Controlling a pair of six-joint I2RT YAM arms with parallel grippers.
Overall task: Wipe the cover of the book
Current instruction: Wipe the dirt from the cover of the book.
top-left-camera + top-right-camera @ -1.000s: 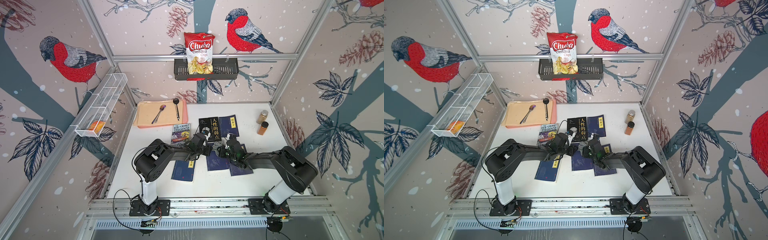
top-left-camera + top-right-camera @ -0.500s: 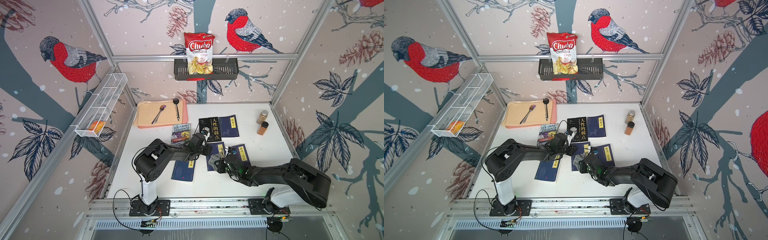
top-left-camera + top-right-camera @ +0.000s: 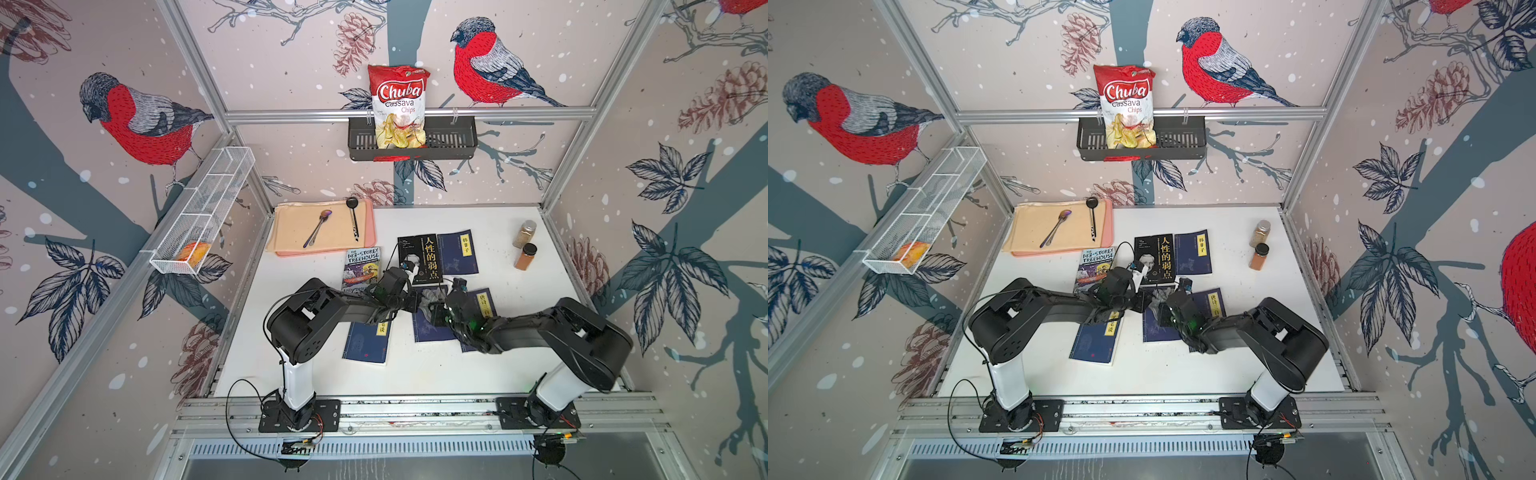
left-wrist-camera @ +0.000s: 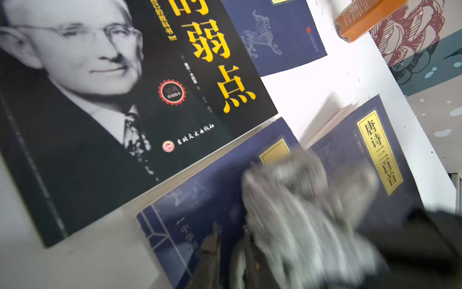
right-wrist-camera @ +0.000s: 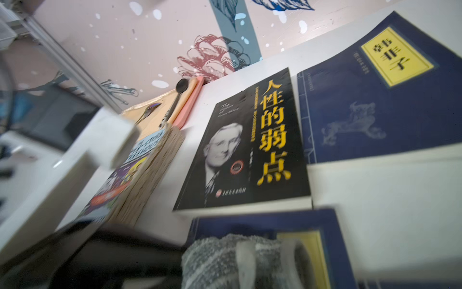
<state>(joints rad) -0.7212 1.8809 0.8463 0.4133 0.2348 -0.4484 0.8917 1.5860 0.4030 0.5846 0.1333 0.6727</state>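
Your task book, the dark blue paperback with a yellow title label [image 3: 432,332], lies flat on the white desk [image 3: 415,374] just below the centre of both top views. Its upper edge is just beside the black paperback with yellow characters and a portrait [image 3: 419,259].

Your right gripper [image 3: 436,305] is clamped on a crumpled grey cloth [image 3: 428,294], and the cloth rests on the upper part of that blue cover. At the bottom of the right wrist view, you see the cloth bunched around the pale fingers [image 5: 243,260], and it hides part of the yellow label.

Your left gripper [image 3: 412,305] reaches in from the left of the frame and meets the same book near its upper left corner. In the left wrist view its dark fingers [image 4: 212,250] sit low on the blue cover beside the cloth. They are blurred, but you can tell they are slightly apart.

A second dark blue book with a yellow label [image 3: 484,303] lies just right of the task book, partly under your right arm. A colourful Treehouse paperback [image 3: 363,268] lies left of the black one. Two spice jars [image 3: 525,256] stand well apart from the books, towards the right edge of the desk.
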